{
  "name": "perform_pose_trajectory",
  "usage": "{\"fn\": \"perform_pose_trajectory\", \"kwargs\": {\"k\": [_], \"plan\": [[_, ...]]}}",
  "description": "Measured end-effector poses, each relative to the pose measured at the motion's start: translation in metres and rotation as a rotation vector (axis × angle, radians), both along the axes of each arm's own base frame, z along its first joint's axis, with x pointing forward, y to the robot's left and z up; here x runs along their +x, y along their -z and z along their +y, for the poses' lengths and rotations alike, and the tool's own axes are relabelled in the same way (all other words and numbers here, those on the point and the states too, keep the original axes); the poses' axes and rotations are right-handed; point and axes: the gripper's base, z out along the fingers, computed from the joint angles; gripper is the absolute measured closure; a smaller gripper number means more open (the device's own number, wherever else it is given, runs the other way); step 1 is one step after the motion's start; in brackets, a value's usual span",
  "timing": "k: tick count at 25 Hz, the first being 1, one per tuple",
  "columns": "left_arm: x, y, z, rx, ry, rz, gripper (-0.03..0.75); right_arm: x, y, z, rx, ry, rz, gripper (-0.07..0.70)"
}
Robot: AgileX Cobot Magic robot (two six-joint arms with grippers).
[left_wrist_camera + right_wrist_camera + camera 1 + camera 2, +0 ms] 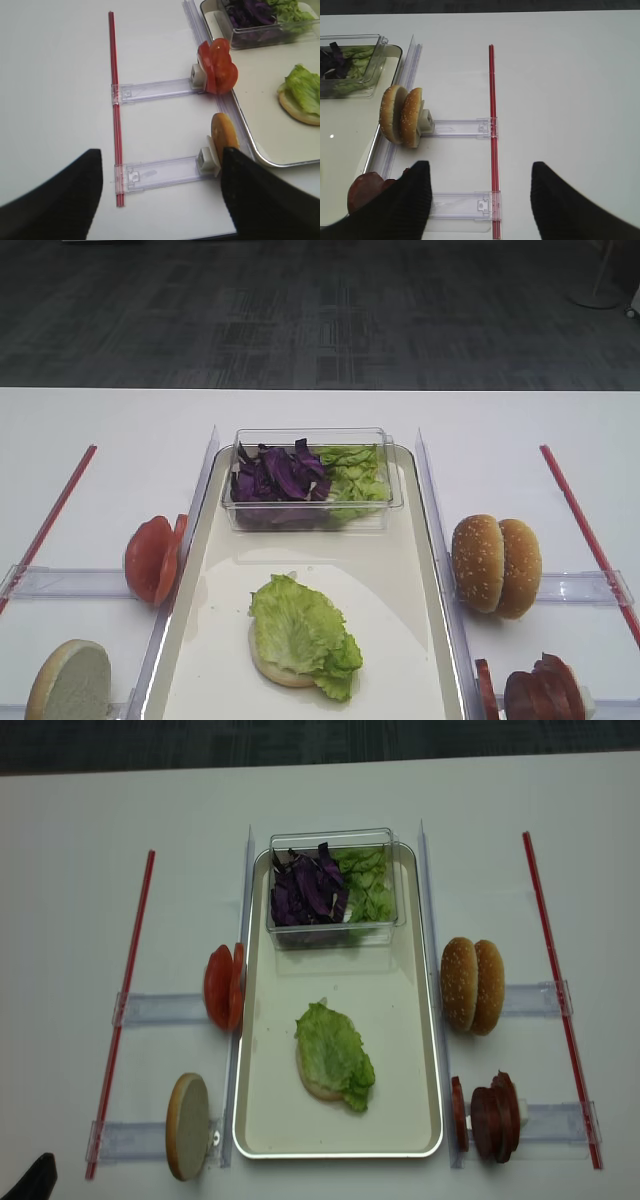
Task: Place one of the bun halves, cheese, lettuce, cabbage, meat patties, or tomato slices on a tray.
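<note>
Tray (425, 1020) mid-worktop (80, 820): bun half (318, 1086) under lettuce (335, 1055) near its front; tub (335, 925) with cabbage (305, 890) at back. Tomato slices (222, 986) left, patties (495, 1116) right. Both jaws spread, empty. No writing.

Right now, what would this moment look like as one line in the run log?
tray: bun half topped with lettuce | left gripper: open, empty | right gripper: open, empty | patties: racked
</note>
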Motion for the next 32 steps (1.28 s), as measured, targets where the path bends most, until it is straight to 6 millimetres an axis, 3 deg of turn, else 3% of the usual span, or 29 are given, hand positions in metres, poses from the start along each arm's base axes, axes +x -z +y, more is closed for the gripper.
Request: {"fn": "perform_pose_trajectory", "kwargs": {"k": [32], "plan": [[0.0000, 0.0000, 0.0000, 0.000, 0.000, 0.000, 0.240, 0.0002, 0.0005, 0.0000, 0.000, 0.000, 0.002, 0.168]]}}
